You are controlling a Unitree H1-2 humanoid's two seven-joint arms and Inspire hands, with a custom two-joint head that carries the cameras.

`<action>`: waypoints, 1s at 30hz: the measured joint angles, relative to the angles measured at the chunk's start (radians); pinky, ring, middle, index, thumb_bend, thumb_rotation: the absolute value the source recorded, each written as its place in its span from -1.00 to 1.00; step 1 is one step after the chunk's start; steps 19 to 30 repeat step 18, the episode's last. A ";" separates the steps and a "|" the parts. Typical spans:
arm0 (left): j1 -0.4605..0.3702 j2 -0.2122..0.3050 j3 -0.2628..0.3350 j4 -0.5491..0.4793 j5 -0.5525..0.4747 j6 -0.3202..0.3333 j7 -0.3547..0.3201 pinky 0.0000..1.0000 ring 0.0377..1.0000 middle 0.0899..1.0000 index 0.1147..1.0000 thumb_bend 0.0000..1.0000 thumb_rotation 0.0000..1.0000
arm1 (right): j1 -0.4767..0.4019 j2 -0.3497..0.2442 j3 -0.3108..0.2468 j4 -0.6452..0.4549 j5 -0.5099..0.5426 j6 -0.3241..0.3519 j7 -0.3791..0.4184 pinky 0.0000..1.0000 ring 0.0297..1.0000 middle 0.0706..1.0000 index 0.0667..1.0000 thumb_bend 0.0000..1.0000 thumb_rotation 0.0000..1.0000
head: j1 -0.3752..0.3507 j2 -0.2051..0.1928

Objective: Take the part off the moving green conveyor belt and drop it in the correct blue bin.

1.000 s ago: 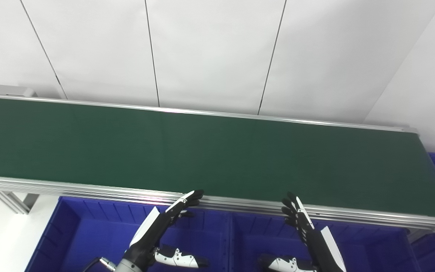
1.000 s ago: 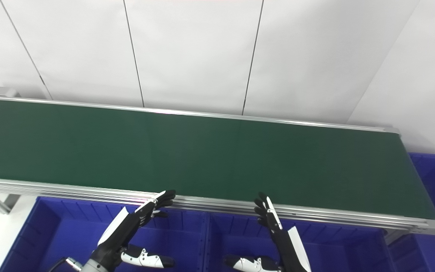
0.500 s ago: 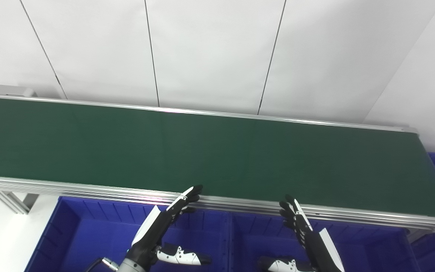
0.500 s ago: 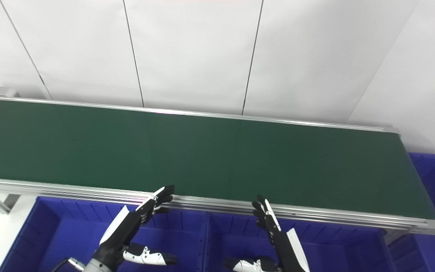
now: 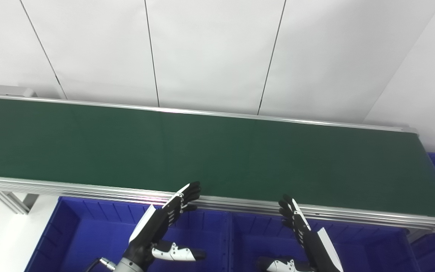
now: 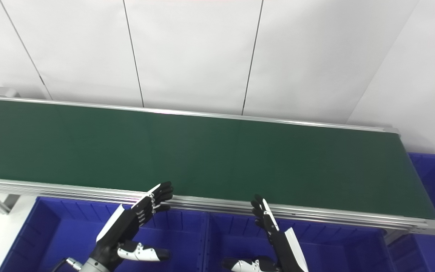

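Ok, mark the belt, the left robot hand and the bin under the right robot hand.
green conveyor belt (image 5: 217, 151), left eye view, bare mid-surface.
left robot hand (image 5: 161, 223), left eye view, back of the palm.
blue bin (image 5: 368, 245), left eye view, inner wall.

The conveyor belt (image 5: 217, 151) looks matt dark green, edged by a brushed, faintly shiny metal rail (image 5: 89, 189). At six o'clock, the blue bins (image 5: 85, 234) look like smooth, ribbed plastic, and the wall panels (image 5: 210, 53) matt white.

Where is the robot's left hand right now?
The black-and-white left hand hovers open at lower centre-left, over a blue plastic bin, its fingertips reaching the silver near rail of the green conveyor belt.
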 measured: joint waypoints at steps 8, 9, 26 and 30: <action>-0.001 0.012 0.007 -0.019 0.011 0.011 -0.011 0.56 0.70 0.75 0.76 0.86 -0.41 | -0.008 -0.002 0.008 0.001 -0.014 0.000 0.003 0.71 0.82 0.89 0.92 0.79 -0.26 | -0.017 0.003; -0.001 0.015 0.008 -0.018 0.030 0.010 -0.009 0.56 0.70 0.75 0.76 0.86 -0.39 | -0.007 -0.002 0.009 0.001 -0.015 0.000 0.003 0.71 0.81 0.88 0.92 0.79 -0.26 | -0.018 0.003; 0.000 0.022 0.015 -0.019 0.109 0.011 0.002 0.51 0.69 0.76 0.75 0.80 -0.42 | -0.009 0.000 0.014 0.000 -0.041 0.000 0.004 0.64 0.73 0.78 0.89 0.81 -0.25 | -0.029 0.006; 0.000 0.022 0.015 -0.019 0.109 0.011 0.002 0.51 0.69 0.76 0.75 0.80 -0.42 | -0.009 0.000 0.014 0.000 -0.041 0.000 0.004 0.64 0.73 0.78 0.89 0.81 -0.25 | -0.029 0.006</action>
